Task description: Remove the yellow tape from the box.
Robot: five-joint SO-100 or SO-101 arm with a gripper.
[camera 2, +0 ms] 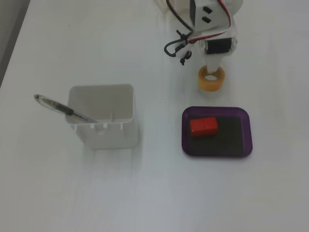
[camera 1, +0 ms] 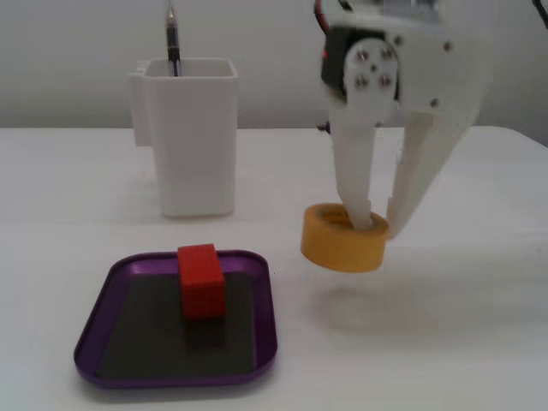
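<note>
Closest to you in the low fixed view is the box (camera 1: pixel 94 330), the flat purple tray. Only the red block (camera 1: pixel 201 280) stands in it. The tape is not inside it.

A bit farther back, to the right in that view, is the tape (camera 1: pixel 342 244). Your gripper (camera 1: pixel 378 224) is pinching it: one finger goes down through the hole and the other presses on the outside of the ring. The tape looks like it hangs just above the table, with a soft shadow under it, but I cannot tell for sure that it is not touching. In the fixed view from above, the tape (camera 2: pixel 211 79) sits near the box (camera 2: pixel 217 151), clear of its rim.

Farthest back is the white cup (camera 1: pixel 190 133) with a pen (camera 1: pixel 172 38) in it, well apart from all this.

So the lifting-out part looks done. You are at the putting-down step. Next, I think you need to go down gently until the tape rests flat on the table, then spread the fingers and pull straight up, so the finger in the hole does not drag the tape along.
</note>
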